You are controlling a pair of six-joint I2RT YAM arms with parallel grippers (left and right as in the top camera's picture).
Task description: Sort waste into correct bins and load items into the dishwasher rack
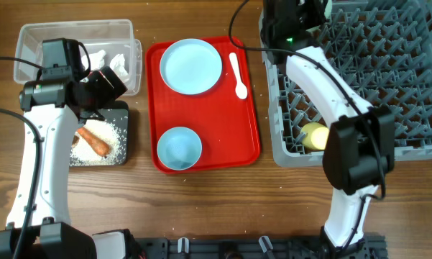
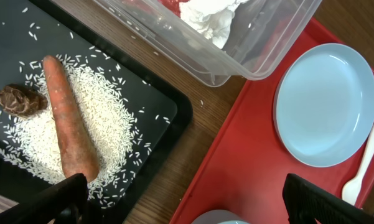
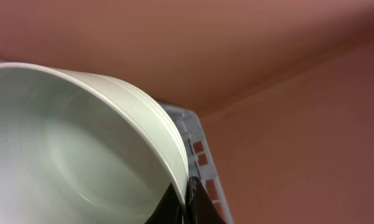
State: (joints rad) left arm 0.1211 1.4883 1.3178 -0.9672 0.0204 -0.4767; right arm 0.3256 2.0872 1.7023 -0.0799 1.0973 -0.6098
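The clear tub (image 1: 29, 36) holds the tissue (image 1: 118, 63). Beside it the black tray (image 1: 122, 115) carries rice (image 1: 115, 133), carrot (image 1: 93, 141) and brown lump (image 2: 22, 101), with the left gripper (image 1: 106, 86) above, jaws wide and empty. The red tray (image 1: 244, 122) bears plate (image 1: 191, 66), spoon (image 1: 238, 75) and one bowl (image 1: 179, 148). Over the rack (image 1: 410, 86), yellow cup (image 1: 315, 135) inside, the right gripper (image 3: 187, 202) pinches the second bowl (image 3: 68, 155) by its rim.

Orange carrot (image 1: 93, 141), rice (image 1: 115, 135) in black tray (image 1: 121, 111); yellow cup (image 1: 315, 135) in grey rack (image 1: 417, 86)

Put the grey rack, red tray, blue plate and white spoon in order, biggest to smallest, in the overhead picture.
1. grey rack, biggest even though the picture's edge cuts it off
2. red tray
3. blue plate
4. white spoon
No two look alike in size.
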